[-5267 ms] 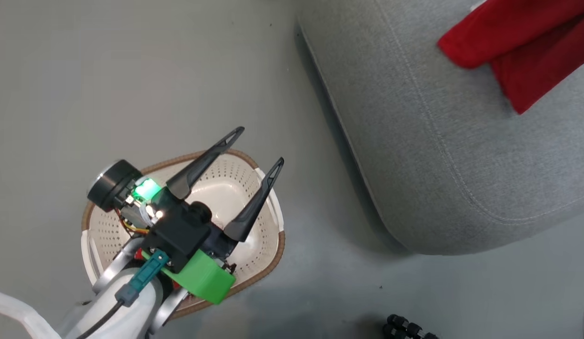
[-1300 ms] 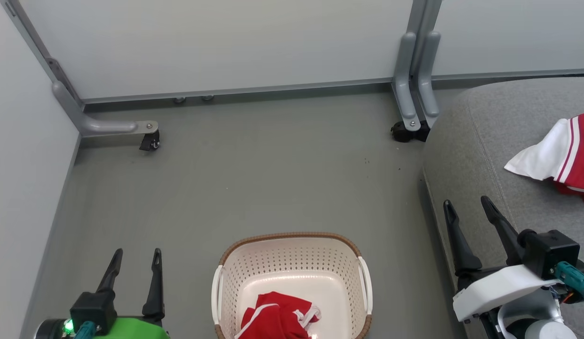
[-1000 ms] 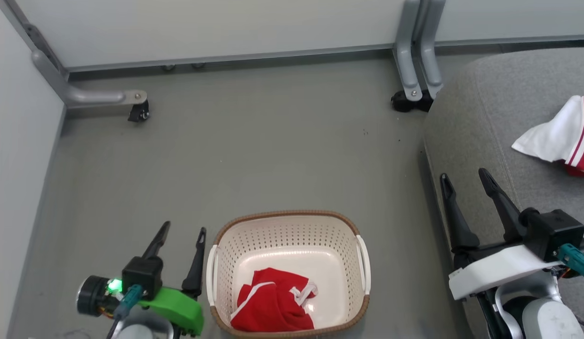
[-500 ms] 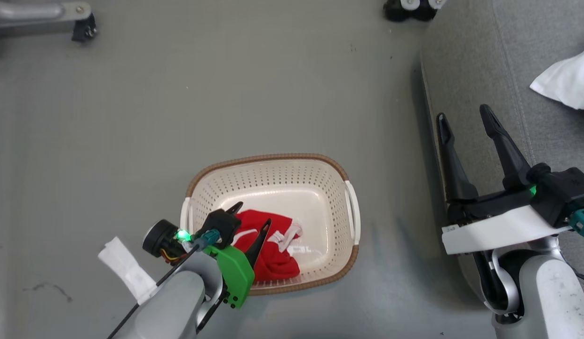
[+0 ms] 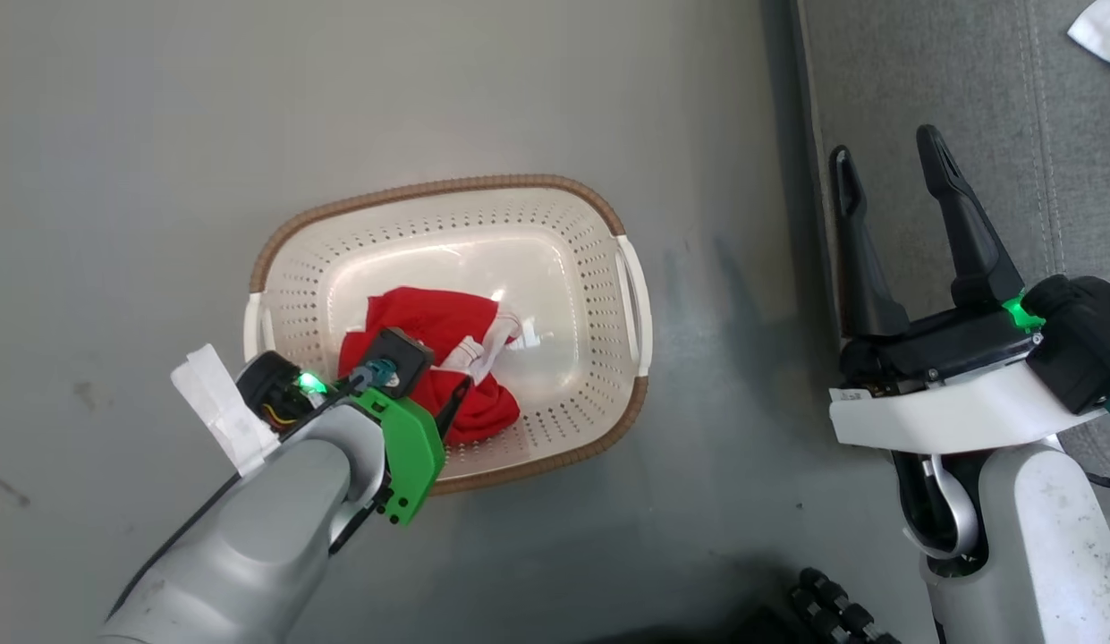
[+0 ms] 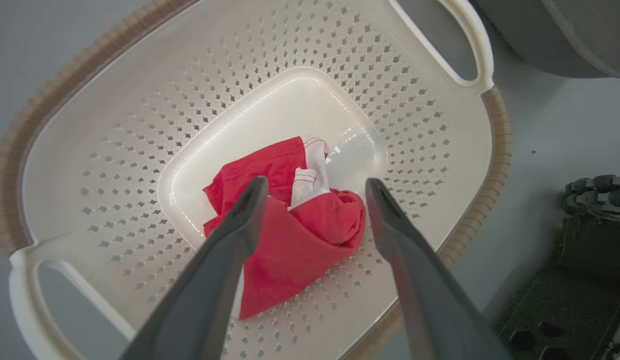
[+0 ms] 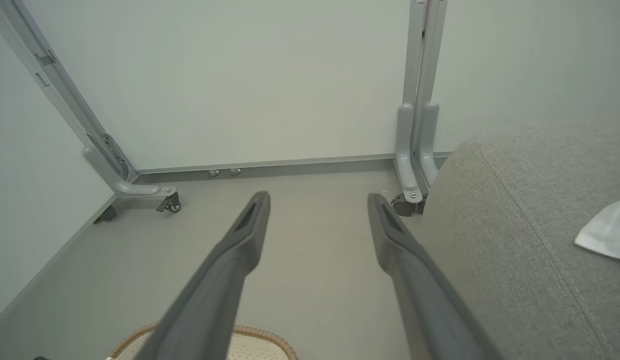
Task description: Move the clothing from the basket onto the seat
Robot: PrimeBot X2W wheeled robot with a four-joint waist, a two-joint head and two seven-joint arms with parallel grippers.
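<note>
The left gripper (image 5: 440,395) is dipping into the basket (image 5: 429,190) on the grey floor (image 5: 116,134). A second ago it was hanging just inside the basket's left handle. The head camera is also tilting downward, so the basket's higher place in the head view is the camera's shift, not the basket's.

Through the left wrist camera, the left gripper (image 6: 315,184) is holding its two fingers spread wide, one to each side of the clothing (image 6: 300,235), with nothing between them yet. Whether the tips are already touching the fabric cannot be told. The clothing (image 5: 429,322), a crumpled red bundle with a strip of white trim, is lying on the bottom of the basket (image 6: 497,150), nearer the robot's side.

Further right, the right gripper (image 5: 885,148) is idling above the floor at the edge of the seat (image 5: 966,89), fingers likewise spread and empty, much as it was a second ago. The right wrist camera is showing the right gripper (image 7: 317,199) pointing at a far wall.

On the seat (image 7: 514,225), a white corner of cloth (image 5: 1100,27) is already lying at the far right.

By the look of it, the pickup is about to begin. What the arm appears to need next is a little more descent, a squeeze on the bundle, then a carry across to the seat.
</note>
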